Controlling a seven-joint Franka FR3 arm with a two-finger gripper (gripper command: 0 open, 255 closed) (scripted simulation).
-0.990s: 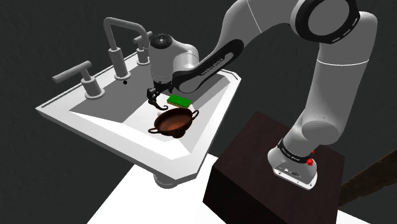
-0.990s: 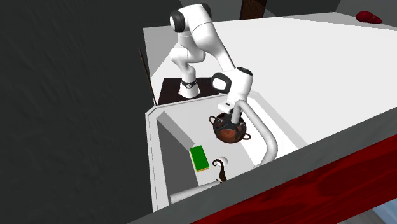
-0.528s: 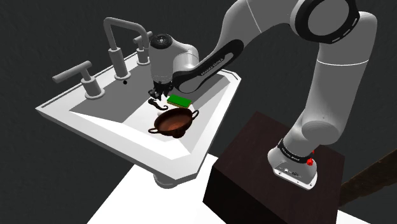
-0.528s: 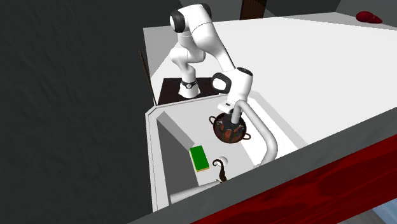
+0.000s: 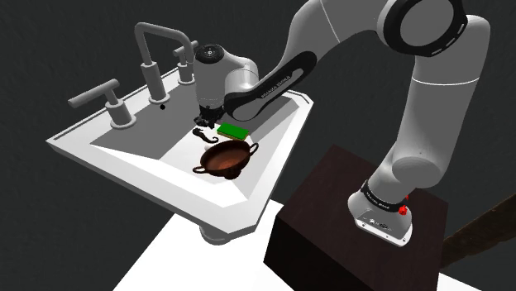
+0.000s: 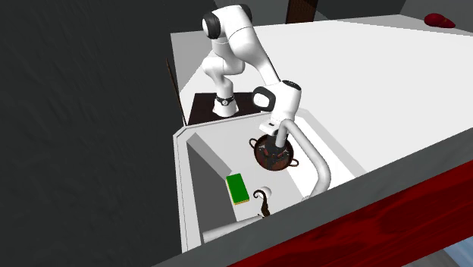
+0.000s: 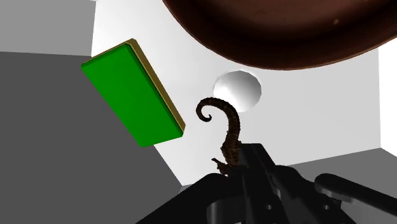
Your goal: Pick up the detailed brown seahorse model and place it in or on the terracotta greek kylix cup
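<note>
Where the white sink (image 5: 124, 153) dips into its basin, the white arm (image 5: 273, 78) reaches down over it. A reddish-brown, two-handled cup (image 5: 225, 159) stands on the basin floor, with a green sponge (image 5: 233, 130) just beside it. The hand (image 5: 203, 122) is closed and empty above the seahorse (image 7: 230, 137), which is dark brown and ridged with a curled tail, and rests in the basin near the cup.

- White sink (image 5: 124, 168) bearing it all, with a faucet (image 5: 153, 51) on the rim at 11 o'clock in the shoulder view.
- Upright on the basin floor: brown two-handled cup (image 5: 226, 159).
- Flat at the cup's 12 o'clock, apart from it: green sponge (image 5: 233, 131).
</note>
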